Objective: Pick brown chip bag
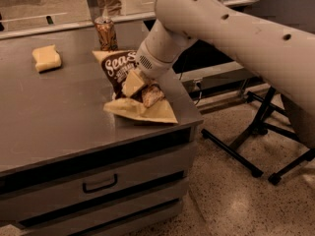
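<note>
The gripper [134,84], jaws pinched on the crumpled middle of the brown chip bag [118,69] just in front of the drink can [106,32] on the desk [59,122], should rise straight and slowly — slick film slips easily.

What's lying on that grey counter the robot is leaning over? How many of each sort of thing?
Crinkled brown chip bag with pale tan ends: 1, with the robot's gripper down on it
Small brown drink can: 1
Pale yellow sponge-like block: 1
Total: 3
</note>
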Motion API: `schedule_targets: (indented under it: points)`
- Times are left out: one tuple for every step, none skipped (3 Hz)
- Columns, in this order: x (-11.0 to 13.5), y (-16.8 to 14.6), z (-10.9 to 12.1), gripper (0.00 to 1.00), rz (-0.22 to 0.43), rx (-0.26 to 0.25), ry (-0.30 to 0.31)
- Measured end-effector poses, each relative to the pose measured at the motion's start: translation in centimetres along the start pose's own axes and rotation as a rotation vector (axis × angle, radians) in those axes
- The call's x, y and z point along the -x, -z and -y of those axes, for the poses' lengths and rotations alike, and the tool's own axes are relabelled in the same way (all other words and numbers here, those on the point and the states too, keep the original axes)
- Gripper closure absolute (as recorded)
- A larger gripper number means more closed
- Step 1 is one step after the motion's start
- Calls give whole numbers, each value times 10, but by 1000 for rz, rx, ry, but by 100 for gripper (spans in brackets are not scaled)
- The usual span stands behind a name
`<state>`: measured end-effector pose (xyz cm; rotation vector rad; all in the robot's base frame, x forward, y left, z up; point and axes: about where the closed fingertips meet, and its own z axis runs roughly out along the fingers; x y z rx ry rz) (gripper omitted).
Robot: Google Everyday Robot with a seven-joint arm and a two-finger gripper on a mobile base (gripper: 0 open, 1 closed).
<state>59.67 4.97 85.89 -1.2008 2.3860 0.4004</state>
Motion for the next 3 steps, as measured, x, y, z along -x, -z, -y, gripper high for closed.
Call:
schedule_targets:
  points:
    - [13,30,1,96,87,26,8]
    - [35,78,-5,100,183,43,58]
    - [43,104,-11,100,225,53,87]
